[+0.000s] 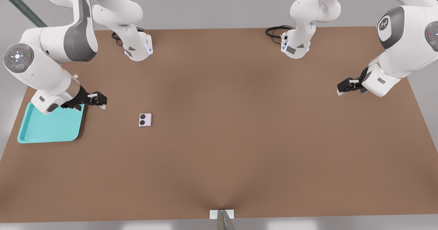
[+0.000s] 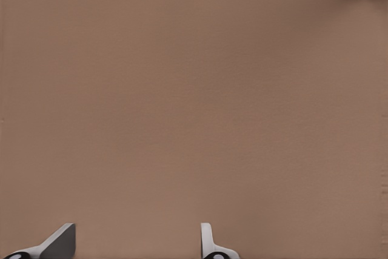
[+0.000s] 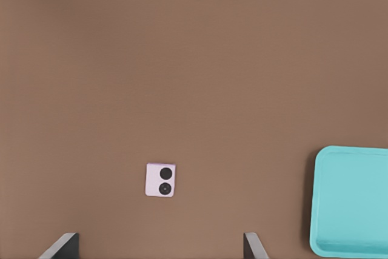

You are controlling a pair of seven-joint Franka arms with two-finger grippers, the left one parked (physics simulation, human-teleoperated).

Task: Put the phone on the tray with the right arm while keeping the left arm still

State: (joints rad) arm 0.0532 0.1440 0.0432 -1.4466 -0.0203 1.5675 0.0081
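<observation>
The phone (image 1: 145,119), a small pale pink square with two black lenses, lies flat on the brown table; the right wrist view shows it too (image 3: 160,180). The turquoise tray (image 1: 48,130) rests near the table's edge at the front view's left, with one end in the right wrist view (image 3: 354,210). My gripper (image 1: 102,103) hovers over the tray's corner nearest the phone, a short way to the front view's left of the phone. It is open, its fingertips (image 3: 63,245) spread wide and holding nothing.
Both arm bases (image 1: 138,48) (image 1: 296,47) stand at the back of the table with black cables beside them. The parked arm's gripper (image 1: 347,85) hangs at the front view's right. A small white bracket (image 1: 221,214) sits at the table's front edge.
</observation>
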